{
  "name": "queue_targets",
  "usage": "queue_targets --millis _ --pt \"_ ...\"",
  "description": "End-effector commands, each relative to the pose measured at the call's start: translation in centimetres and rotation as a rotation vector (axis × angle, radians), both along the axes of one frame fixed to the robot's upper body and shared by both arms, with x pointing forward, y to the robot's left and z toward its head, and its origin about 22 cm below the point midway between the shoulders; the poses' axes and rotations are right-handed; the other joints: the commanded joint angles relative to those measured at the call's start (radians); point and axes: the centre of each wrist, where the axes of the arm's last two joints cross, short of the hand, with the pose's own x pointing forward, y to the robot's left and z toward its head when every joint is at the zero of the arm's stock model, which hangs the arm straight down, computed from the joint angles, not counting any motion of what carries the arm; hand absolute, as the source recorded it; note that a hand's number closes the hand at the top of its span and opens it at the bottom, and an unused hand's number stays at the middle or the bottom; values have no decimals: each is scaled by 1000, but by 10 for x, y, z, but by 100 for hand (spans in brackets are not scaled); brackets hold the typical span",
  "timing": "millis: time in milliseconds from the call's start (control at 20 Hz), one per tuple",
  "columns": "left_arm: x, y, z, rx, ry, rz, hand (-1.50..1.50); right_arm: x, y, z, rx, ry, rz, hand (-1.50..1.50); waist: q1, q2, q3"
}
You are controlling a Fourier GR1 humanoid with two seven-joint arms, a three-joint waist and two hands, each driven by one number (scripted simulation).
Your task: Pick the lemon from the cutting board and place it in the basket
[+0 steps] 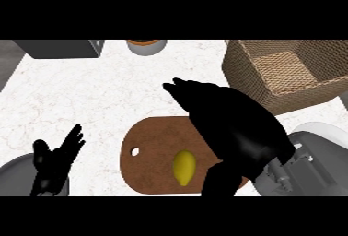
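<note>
A yellow lemon (184, 167) lies on the brown wooden cutting board (153, 154), near its middle. My right hand (231, 124) hovers over the board's right part, fingers stretched toward the far left and its thumb low beside the lemon; nothing is held in it. The woven basket (272, 90) stands at the far right of the counter, with nothing visible inside. My left hand (55, 161) rests open at the lower left, fingers up, away from the board.
A grey box-like appliance (58, 48) sits at the far left edge. A small grey bowl with orange contents (146, 45) stands at the far middle. The white speckled counter (88, 97) stretches between them and the board.
</note>
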Motion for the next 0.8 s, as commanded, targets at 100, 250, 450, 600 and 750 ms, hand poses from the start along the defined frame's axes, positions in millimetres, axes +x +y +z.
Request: queue_targets --millis 100,250,450,600,750 --pt "-5 1 -17 7 119 6 0 -19 6 -26 -66 38 -150 -150 1 14 -5" --pt "-20 1 -19 -10 124 -7 0 -23 20 -47 -80 28 -146 -150 18 14 -5" --pt "-15 -3 -17 11 115 4 0 -13 16 -68 -163 50 -170 -150 15 15 -5" --pt "-5 12 -3 0 120 9 0 -11 10 -84 -175 78 -163 -150 15 16 -5" --pt "-23 -7 -21 -12 129 -12 0 -12 25 -87 -140 73 -176 -150 24 16 -5"
